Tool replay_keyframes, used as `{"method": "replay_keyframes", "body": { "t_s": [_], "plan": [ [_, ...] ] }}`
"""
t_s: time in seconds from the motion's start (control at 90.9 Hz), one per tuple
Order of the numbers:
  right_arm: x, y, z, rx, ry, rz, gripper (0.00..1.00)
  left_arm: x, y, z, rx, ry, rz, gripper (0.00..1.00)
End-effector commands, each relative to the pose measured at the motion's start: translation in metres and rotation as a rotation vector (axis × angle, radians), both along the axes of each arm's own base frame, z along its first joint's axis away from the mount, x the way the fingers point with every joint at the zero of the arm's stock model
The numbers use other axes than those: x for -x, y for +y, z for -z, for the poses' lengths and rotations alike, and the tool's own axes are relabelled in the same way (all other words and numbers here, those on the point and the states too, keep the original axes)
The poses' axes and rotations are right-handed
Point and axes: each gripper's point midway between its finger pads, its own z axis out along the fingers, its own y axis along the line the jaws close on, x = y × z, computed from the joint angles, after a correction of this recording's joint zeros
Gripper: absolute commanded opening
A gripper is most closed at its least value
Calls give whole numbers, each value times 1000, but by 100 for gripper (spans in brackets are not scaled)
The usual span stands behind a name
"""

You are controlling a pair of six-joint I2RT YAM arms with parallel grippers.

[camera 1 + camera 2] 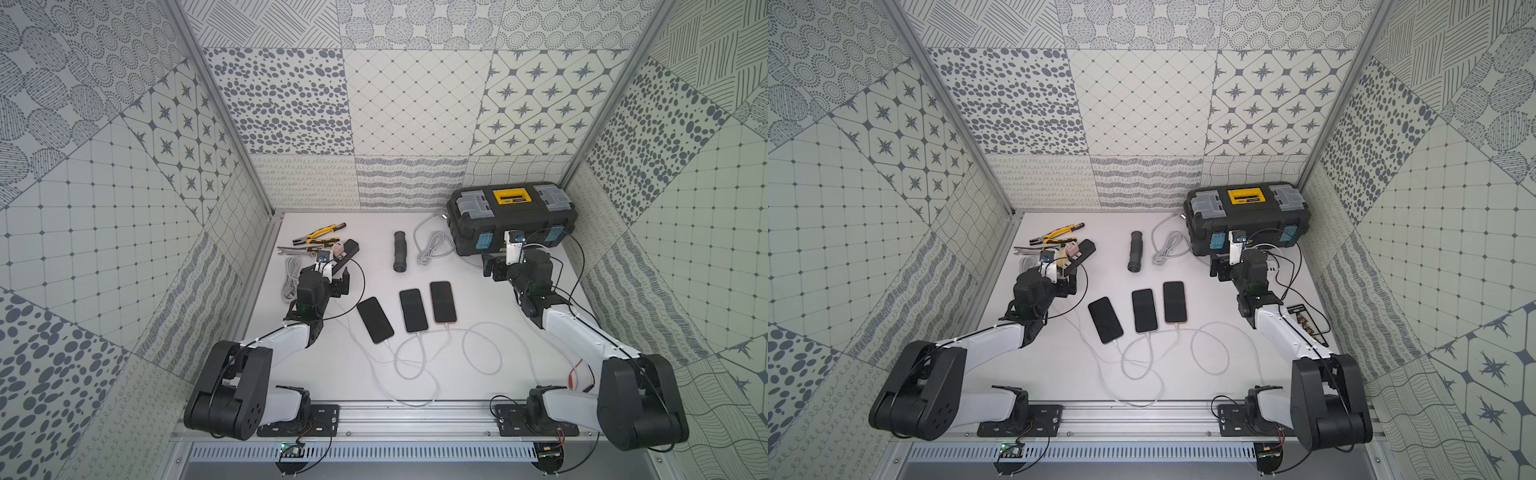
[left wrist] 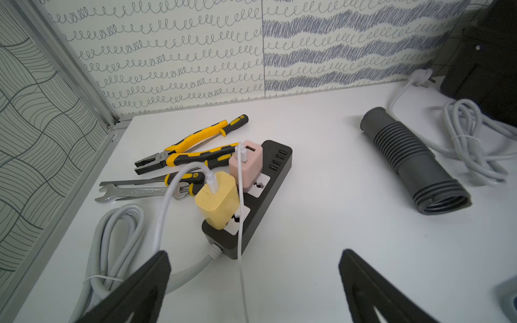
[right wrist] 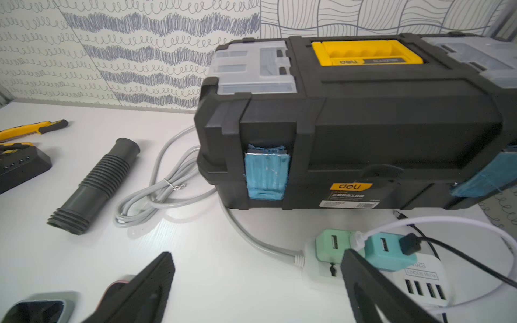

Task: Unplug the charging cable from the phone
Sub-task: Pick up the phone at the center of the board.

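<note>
Three dark phones lie side by side mid-table in both top views: left [image 1: 375, 320], middle [image 1: 413, 310] and a pink-rimmed right one [image 1: 443, 302]. A white charging cable [image 1: 415, 357] is plugged into each near end and loops toward the front rail. My left gripper [image 1: 343, 282] hovers open beyond the left phone, over the black power strip [image 2: 251, 195]. My right gripper [image 1: 494, 268] stands open beyond the right phone, in front of the toolbox. Both wrist views show wide jaws, left [image 2: 254, 253] and right [image 3: 257, 253], holding nothing.
Black toolbox [image 1: 513, 218] sits back right, with a white power strip [image 3: 414, 276] and green and teal chargers before it. Yellow pliers [image 1: 320, 232], a wrench [image 2: 134, 193], coiled grey cords [image 1: 434, 249] and a grey ribbed hose [image 1: 400, 251] lie at the back.
</note>
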Motion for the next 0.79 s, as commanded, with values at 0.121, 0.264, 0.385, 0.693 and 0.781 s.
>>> {"method": "replay_keyframes", "body": {
  "t_s": [0.121, 0.264, 0.385, 0.693, 0.781],
  "plan": [
    [36, 23, 18, -17, 325, 65, 97, 18, -10, 16, 225, 285, -63, 98],
    [48, 38, 19, -45, 442, 102, 97, 23, -20, 13, 321, 334, -53, 98],
    [58, 50, 26, -58, 528, 125, 97, 26, -28, 9, 375, 363, -37, 98],
    [73, 89, 59, -17, 681, 135, 97, 30, -39, 10, 448, 409, -16, 98],
    [75, 102, 75, -14, 750, 118, 97, 30, -38, 13, 447, 416, -20, 98]
  ]
}}
